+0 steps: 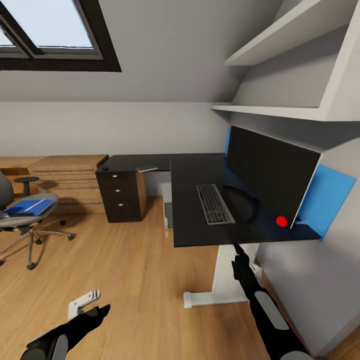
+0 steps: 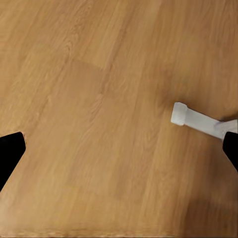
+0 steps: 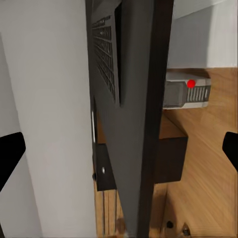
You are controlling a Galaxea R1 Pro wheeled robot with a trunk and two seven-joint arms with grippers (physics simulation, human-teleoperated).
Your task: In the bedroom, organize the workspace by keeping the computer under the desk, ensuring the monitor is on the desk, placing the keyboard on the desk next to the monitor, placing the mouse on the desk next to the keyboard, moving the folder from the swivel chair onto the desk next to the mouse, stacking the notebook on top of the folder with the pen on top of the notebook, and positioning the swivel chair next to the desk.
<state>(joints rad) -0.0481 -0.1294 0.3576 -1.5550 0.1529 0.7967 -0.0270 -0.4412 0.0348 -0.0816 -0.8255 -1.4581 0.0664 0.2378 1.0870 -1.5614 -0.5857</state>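
Wood-plank floor lies nearest, with the left gripper hanging low over it, fingers spread and holding nothing; a white desk foot shows beside one fingertip in the left wrist view. Right gripper sits just off the front edge of the desk, fingers spread wide in the wrist view, empty, looking along the desk edge. On the black top: keyboard lying flat just beside the monitor, whose round foot nearly touches it. Under the desk, in the right wrist view, the grey computer with its red dot. Further off to the left, the swivel chair stands well apart from the desk, blue folder flat on its seat with a thin light item on it, too small to identify. Small dark lump on the far desk wing, possibly the mouse. Judgement: folder is probably light, stiff, slick-covered; best pinched at an overhanging edge, kept level so whatever rests on it does not slide off.
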